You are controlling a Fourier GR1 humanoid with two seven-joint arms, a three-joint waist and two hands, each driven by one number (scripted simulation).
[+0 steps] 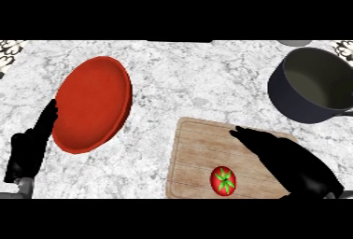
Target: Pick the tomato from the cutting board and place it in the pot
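A red tomato [224, 180] with a green stem star lies near the front edge of the wooden cutting board [200, 144]. My right hand [286, 158] hovers over the board's right half with straight fingers pointing up-left, just right of the tomato and apart from it. The dark grey pot [314, 84] stands at the back right, its inside showing nothing in it. My left hand [31, 147] rests at the left edge, fingers straight and pointing up, holding nothing.
A large red plate [92, 103] lies left of centre, right beside my left hand. The marble counter [200, 79] stretches between plate, board and pot. The pot's handle [342, 112] sticks out at the right edge.
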